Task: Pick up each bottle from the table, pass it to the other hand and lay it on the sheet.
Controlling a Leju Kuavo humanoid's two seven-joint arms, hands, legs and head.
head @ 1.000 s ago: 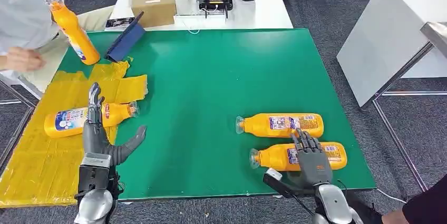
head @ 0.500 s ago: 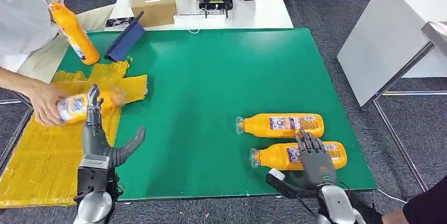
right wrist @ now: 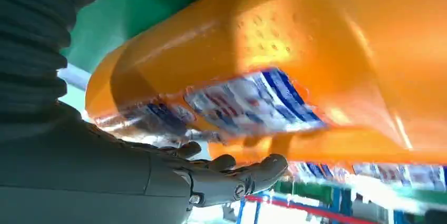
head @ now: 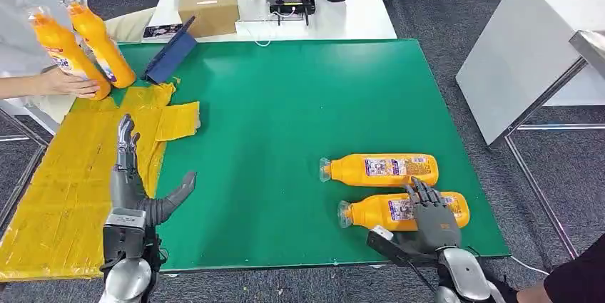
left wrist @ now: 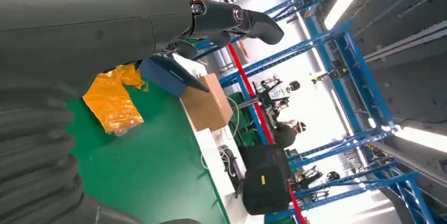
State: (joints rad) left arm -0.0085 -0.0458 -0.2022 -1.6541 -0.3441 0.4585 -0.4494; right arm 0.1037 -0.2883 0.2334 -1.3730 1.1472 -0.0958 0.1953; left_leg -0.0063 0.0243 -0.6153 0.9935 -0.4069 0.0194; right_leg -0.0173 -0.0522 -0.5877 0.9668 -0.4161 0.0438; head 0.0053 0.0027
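Head view: the near bottle (head: 403, 211) lies on its side at lower right on the green mat (head: 300, 103), cap pointing left. The right hand (head: 431, 219) rests over it, grasp unconfirmed. The left hand (head: 132, 182) is released above the yellow sheet (head: 57, 196), positioned to receive.

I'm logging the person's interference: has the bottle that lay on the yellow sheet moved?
Yes. A person's hand stood that bottle upright at the yellow sheet's far corner.

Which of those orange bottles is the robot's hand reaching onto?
The lying bottle nearest the table's front edge: the right hand lies over it. The other lying bottle sits untouched just behind; two more stand upright by a person.
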